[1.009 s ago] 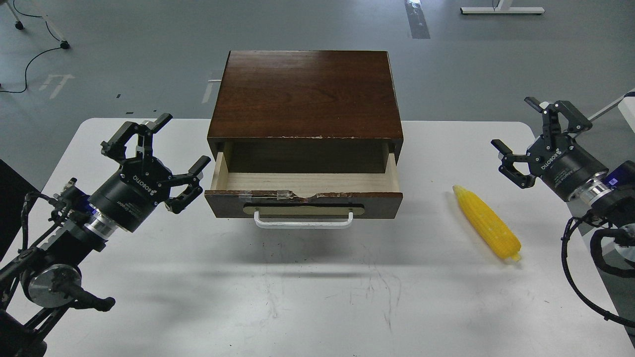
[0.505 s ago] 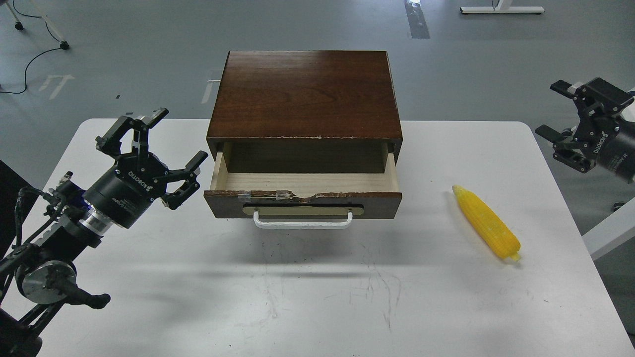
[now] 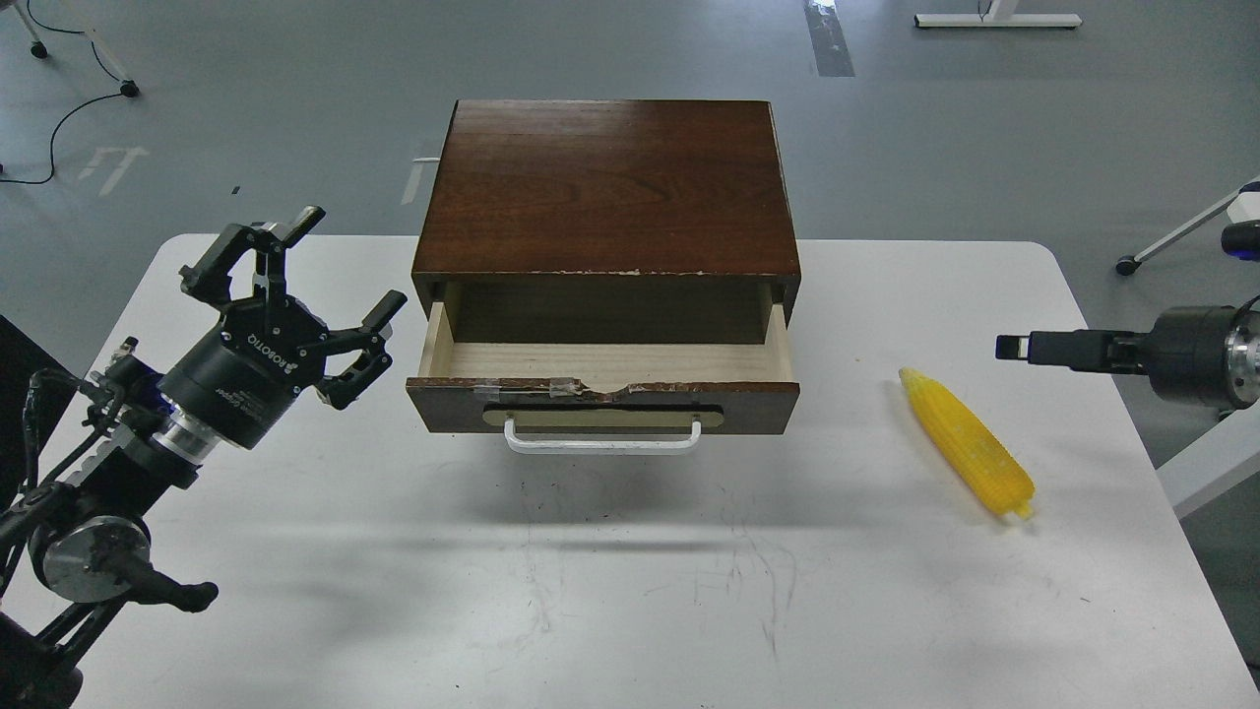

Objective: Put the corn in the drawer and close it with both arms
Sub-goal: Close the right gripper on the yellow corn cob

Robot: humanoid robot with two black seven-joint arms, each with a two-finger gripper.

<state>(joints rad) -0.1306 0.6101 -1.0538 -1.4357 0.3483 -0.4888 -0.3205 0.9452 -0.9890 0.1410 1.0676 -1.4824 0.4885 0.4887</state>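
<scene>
The yellow corn (image 3: 970,445) lies on the white table (image 3: 630,591), right of the drawer, tip pointing toward the back left. The drawer (image 3: 600,402) is pulled open, with its white handle (image 3: 602,441) at the front and a bare pale wood inside. My left gripper (image 3: 349,258) is open and empty, just left of the drawer's left corner, above the table. My right gripper (image 3: 1014,347) points left, slanting down, to the right of and beyond the corn, apart from it. It is seen edge-on, so its fingers cannot be told apart.
The dark brown cabinet (image 3: 605,187) that holds the drawer stands at the table's back middle. The table's right edge runs close to the right arm. A white frame leg (image 3: 1206,468) stands on the floor at the right.
My right gripper has swung down from the upper right and turned to point left, edge-on, nearer the corn. My left gripper has hardly moved. Corn and drawer have not moved.
</scene>
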